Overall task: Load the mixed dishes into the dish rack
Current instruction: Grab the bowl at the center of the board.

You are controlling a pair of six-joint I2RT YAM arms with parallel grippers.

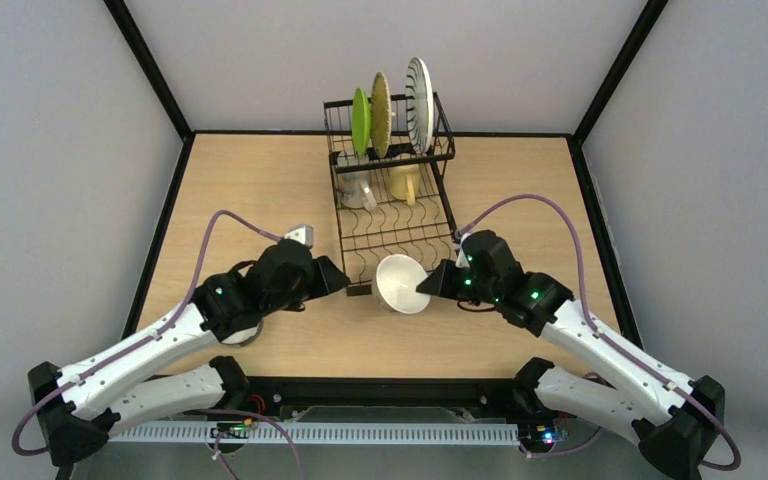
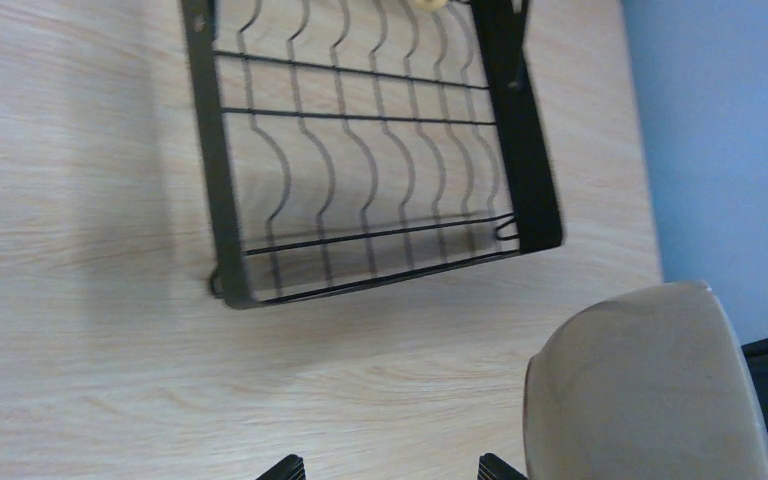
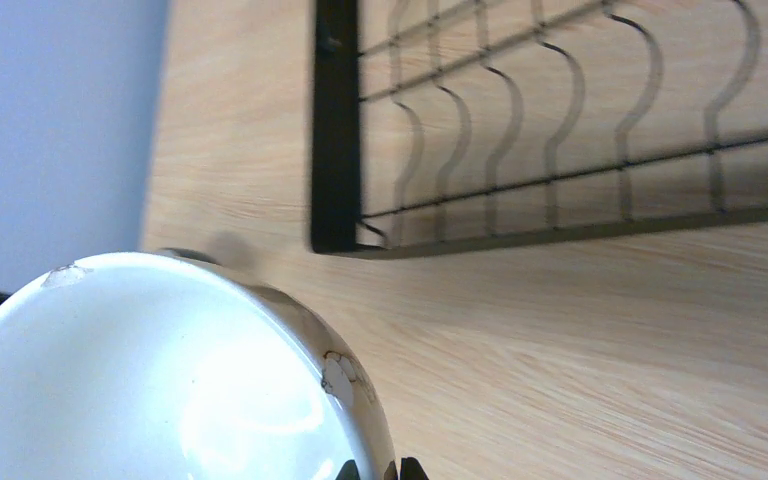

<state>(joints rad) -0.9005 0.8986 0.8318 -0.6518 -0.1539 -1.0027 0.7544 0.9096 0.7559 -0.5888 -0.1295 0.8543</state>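
Right pincer is clamped on the right rim of the white bowl. The bowl is tilted with its mouth up and toward the right, and sits at the near end of the dish rack, overlapping the near rail in the top view. Can't tell if its base touches the desk. Left pincer is wide apart with nothing between the fingers, just left of the bowl and off the rack's near-left corner. Its wrist view shows the bowl's outside close on the right. The raised tier at the back is taken: green plate, woven bamboo plate and black-striped plate all stand on edge, side by side. Below the tier, the far end of the lower tray holds the clear tumbler on the left and the pale yellow mug on the right. The near slots of the tray show only wire. The rack's near end rail lies right beside the bowl. A pale curved edge peeks out under the left arm, too hidden to identify. Purple cables loop off both wrists, away from the rack.
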